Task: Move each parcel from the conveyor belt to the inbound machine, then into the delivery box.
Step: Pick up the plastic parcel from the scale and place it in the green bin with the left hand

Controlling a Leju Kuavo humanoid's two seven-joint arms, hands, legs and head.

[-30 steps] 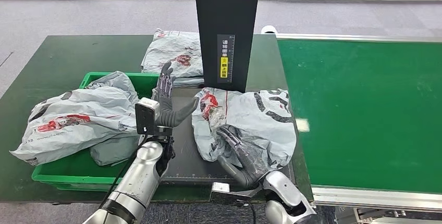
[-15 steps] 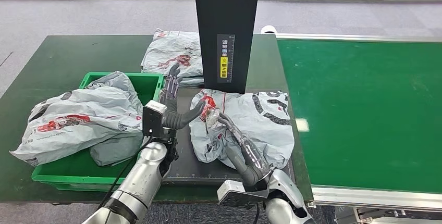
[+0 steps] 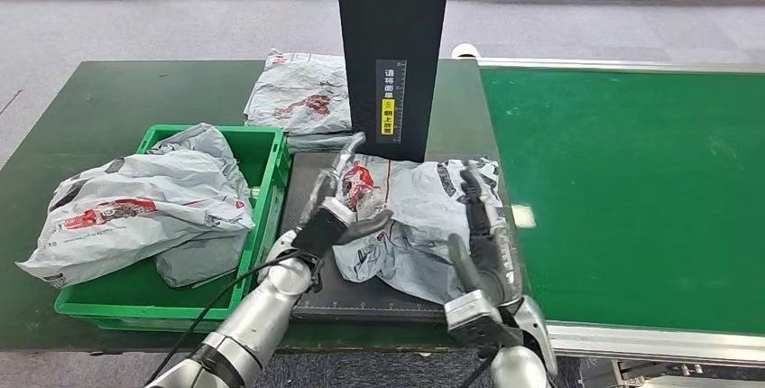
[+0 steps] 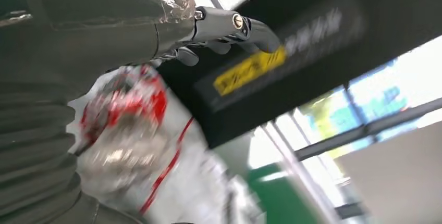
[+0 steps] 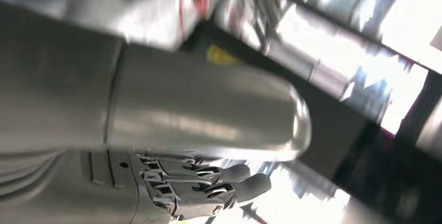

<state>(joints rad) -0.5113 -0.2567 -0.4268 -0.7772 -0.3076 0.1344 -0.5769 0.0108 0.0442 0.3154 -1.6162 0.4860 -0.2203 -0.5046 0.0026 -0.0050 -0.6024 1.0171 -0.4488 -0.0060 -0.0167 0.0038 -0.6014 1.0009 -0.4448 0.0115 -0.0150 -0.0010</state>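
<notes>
Head view: grey parcel (image 3: 424, 217) on black scanner plate (image 3: 311, 293) below black column (image 3: 392, 45). Left hand (image 3: 338, 207) at parcel's left edge, right hand (image 3: 483, 235) at right edge, both spread, gripping nothing. Green crate (image 3: 271, 149) left.

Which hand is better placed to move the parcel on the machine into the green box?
Probably the left hand: it is at the parcel's box-side edge, next to the green box. The right hand is on the far side.

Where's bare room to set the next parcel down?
Conveyor belt is bare throughout. Green table is free behind the bin, left of the far parcel. Crowded: scanner plate under parcel and both hands; bin heaped with bags.
</notes>
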